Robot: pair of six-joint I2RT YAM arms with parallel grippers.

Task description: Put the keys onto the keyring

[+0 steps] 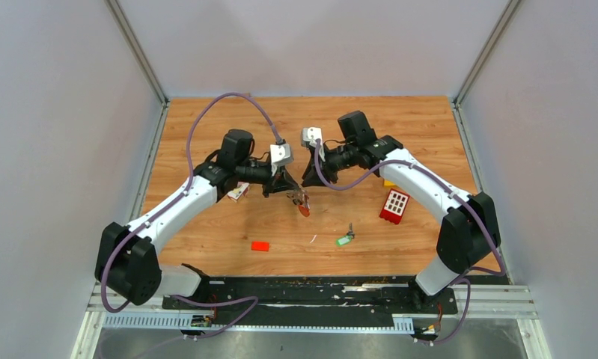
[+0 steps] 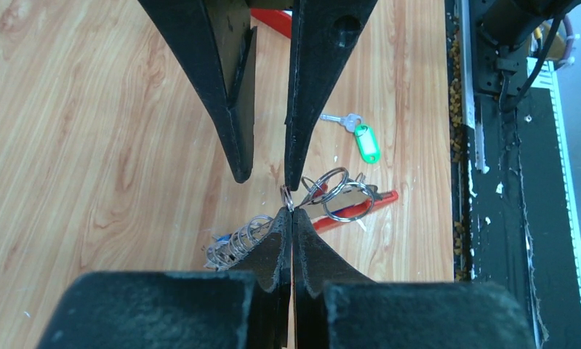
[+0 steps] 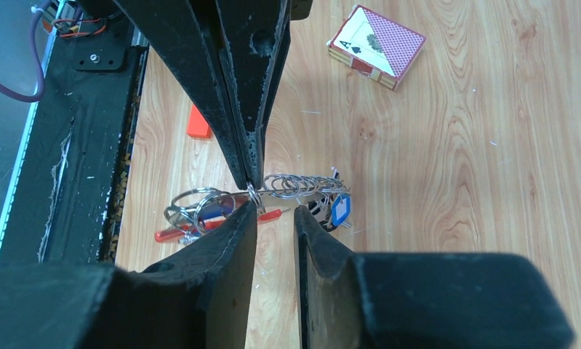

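The keyring (image 2: 336, 195) is a bunch of metal rings with a red strap (image 2: 378, 201) and a chain of small rings (image 2: 238, 240), hanging well above the wood. My left gripper (image 2: 291, 212) is shut on one small ring of it. My right gripper (image 3: 275, 211) faces it tip to tip and stands open; that ring (image 3: 253, 195) lies at its left fingertip, outside the gap. A blue-tagged key (image 3: 339, 211) and a dark tag hang on the chain. A green-tagged key (image 1: 346, 239) lies loose on the table. From above, both grippers (image 1: 287, 189) (image 1: 308, 182) meet mid-table.
A pack of playing cards (image 1: 238, 191) lies under the left arm. A small red block (image 1: 260, 245) sits near the front. A red studded brick (image 1: 394, 206) and a yellow piece (image 1: 389, 182) lie beside the right arm. The black base rail (image 1: 310, 292) runs along the near edge.
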